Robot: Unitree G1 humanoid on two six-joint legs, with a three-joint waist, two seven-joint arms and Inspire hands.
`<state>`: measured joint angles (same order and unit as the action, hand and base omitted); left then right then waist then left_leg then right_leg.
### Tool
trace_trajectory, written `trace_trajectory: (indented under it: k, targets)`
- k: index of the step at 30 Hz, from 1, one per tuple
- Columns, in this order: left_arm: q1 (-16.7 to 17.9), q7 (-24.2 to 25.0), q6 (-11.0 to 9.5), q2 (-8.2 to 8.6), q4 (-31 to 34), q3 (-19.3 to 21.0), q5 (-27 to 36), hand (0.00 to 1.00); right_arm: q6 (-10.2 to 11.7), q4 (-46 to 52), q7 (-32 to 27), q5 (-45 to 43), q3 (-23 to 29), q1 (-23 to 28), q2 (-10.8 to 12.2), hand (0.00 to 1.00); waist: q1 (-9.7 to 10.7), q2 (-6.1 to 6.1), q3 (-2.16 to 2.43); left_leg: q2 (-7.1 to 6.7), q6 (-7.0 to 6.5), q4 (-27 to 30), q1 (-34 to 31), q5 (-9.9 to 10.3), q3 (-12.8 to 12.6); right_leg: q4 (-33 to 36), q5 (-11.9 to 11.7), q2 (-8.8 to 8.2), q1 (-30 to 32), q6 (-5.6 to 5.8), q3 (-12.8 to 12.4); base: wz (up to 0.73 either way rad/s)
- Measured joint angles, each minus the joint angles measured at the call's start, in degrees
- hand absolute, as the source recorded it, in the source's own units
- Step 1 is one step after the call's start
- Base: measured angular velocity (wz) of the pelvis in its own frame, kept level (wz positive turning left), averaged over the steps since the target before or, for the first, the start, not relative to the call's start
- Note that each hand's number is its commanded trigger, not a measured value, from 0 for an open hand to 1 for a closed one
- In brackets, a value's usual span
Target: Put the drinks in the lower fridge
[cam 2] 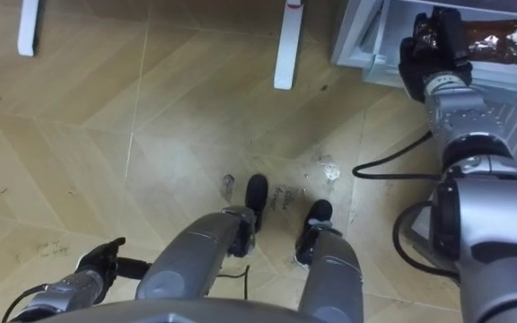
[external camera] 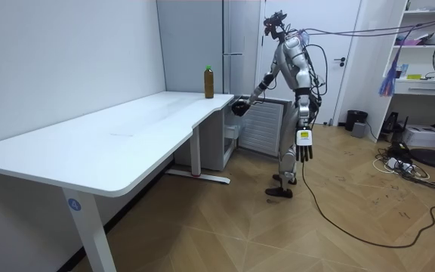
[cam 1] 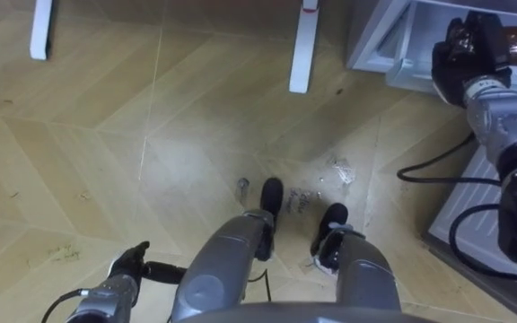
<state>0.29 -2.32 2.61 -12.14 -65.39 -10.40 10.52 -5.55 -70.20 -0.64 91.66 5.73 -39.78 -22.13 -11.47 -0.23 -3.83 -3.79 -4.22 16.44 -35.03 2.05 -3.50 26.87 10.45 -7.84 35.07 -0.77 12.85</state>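
At the frame's upper right, the right hand (cam 2: 429,58) has its fingers curled round a brown plastic drink bottle (cam 2: 489,41). The bottle lies sideways with its pale cap pointing right, at the open grey fridge (cam 2: 359,38). The left hand (external camera: 302,151) hangs with its fingers straight.

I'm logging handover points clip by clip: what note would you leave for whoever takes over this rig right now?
Right robot hand: shut on a brown bottle, held at the opening of the lower fridge, not yet released.
Left robot hand: open, hanging at the robot's side.
A second bottle stands on the white desk.
Done: one drink carried to the fridge.
Left: set it inside, then fetch the desk bottle.
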Motion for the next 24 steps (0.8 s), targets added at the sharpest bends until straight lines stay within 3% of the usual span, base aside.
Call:
trace_trajectory:
  k: [18, 24]
  targets:
    - [0.2, 0.3, 0.1, -0.41, 0.0, -1.4, -0.1, 0.0, -0.1, -1.7, -0.7, -1.5, -0.3, -0.4, -0.3, 0.0, -1.0, 0.03, 0.04, 0.14, -0.04, 0.3, 0.4, 0.0, -0.6, 0.7, -0.1, 0.03, -0.1, -0.15, -0.1, 0.0]
    - [0.2, 0.3, 0.0, -0.69, 0.1, -2.0, -0.6, 0.0, 0.2, -1.5, -0.1, -2.0, -3.8, -0.7, -1.8, 0.0, -1.2, -0.12, 0.12, 0.11, -0.12, 0.4, 0.7, -0.1, -0.9, 0.7, -0.1, -0.04, -0.5, -0.13, -0.1, 0.0]
